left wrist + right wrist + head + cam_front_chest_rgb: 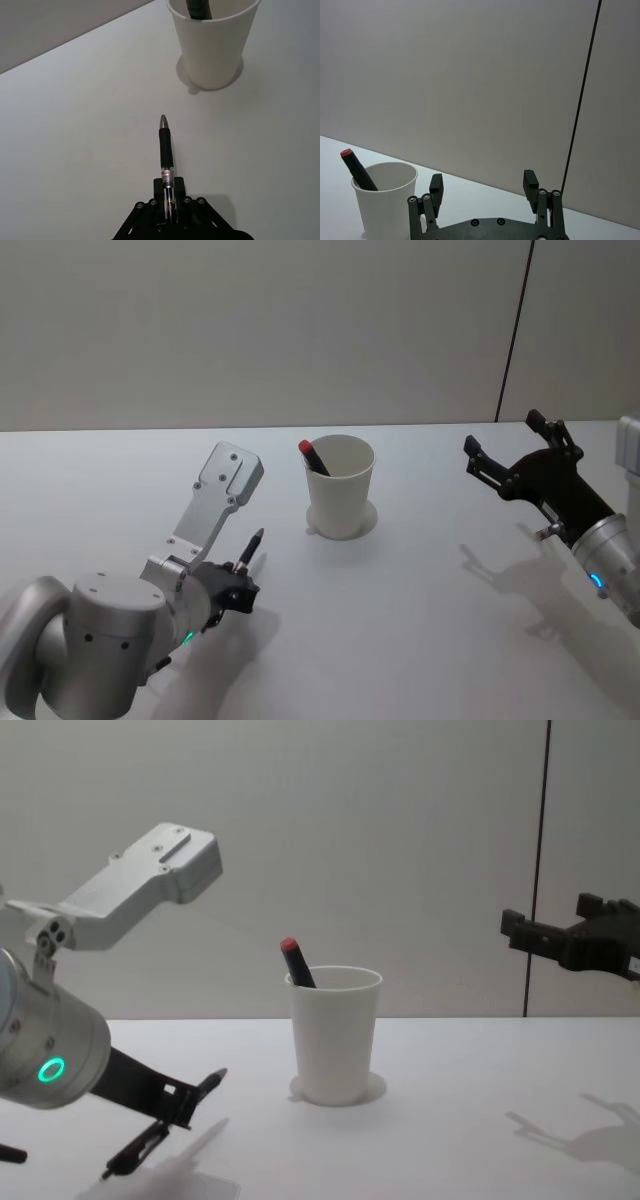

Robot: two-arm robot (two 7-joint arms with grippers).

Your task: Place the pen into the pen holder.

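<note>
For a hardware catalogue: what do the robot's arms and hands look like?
Left arm and right arm: rounded silver-grey housings, each with a small green-blue light; the left carries a flat grey bracket. Left hand and right hand: black two-finger linkages with visible screws.

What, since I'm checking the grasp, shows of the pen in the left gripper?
The pen is slim: silvery cone tip, black rubbery grip sleeve, clear barrel with a small label. The left gripper is shut on the barrel; nothing else touches it. It hangs above the table, tip pointing towards the pen holder, apart from it.
</note>
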